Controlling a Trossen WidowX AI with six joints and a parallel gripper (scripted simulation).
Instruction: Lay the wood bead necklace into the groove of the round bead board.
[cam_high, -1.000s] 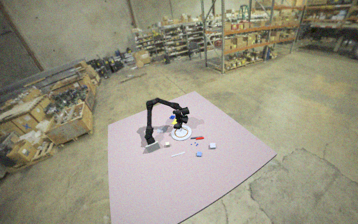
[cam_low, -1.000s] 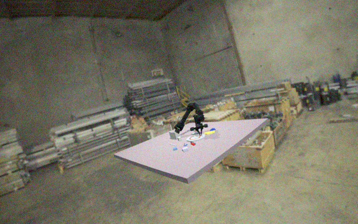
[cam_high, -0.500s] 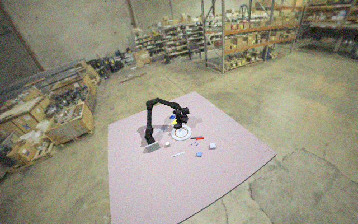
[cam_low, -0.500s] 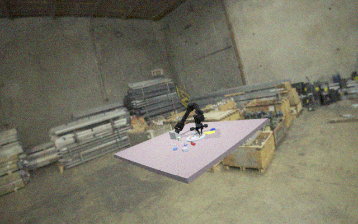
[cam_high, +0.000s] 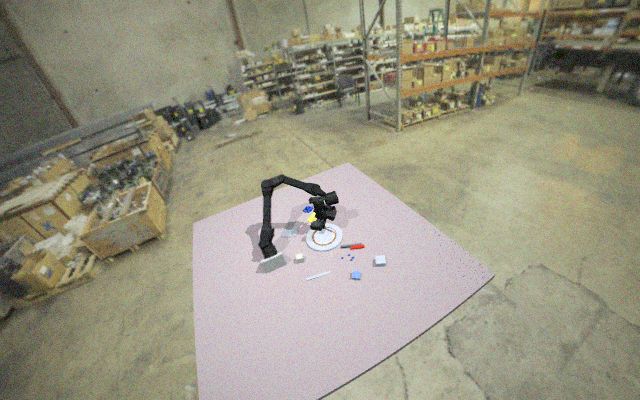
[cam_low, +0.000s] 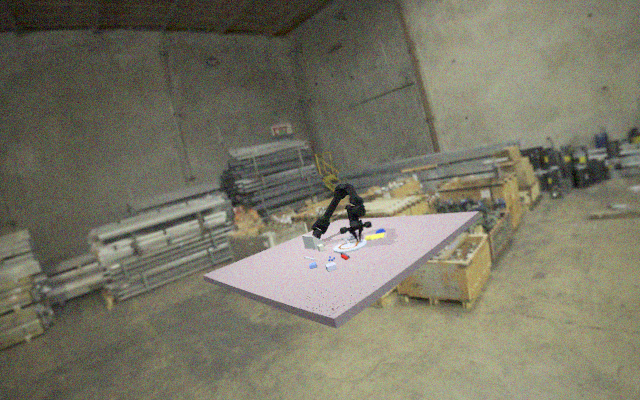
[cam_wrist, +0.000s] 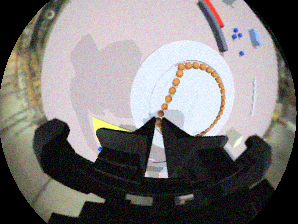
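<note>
The round bead board (cam_high: 324, 248) (cam_wrist: 142, 90) is a pale disc lying on the table. The wood bead necklace (cam_wrist: 223, 99) is a loop of orange-brown beads on the board. Its right side curves near the thin line of the groove; its left side runs almost straight, inside that line, to the fingertips. My gripper (cam_wrist: 158, 119) (cam_low: 358, 240) points down over the board's near edge in the wrist view. It is nearly closed, shut on the necklace, with a bead showing at the tips. The fingers hide the necklace's near end.
A yellow piece (cam_high: 312, 217) (cam_wrist: 107, 125) and a blue piece (cam_high: 308, 209) lie beside the board. A red piece (cam_high: 357, 247) with a dark bar (cam_wrist: 215, 30), small blue beads, a light blue block (cam_high: 356, 275), a white block (cam_high: 380, 260), a white rod (cam_high: 318, 276) and a cream cube (cam_high: 299, 258) lie around.
</note>
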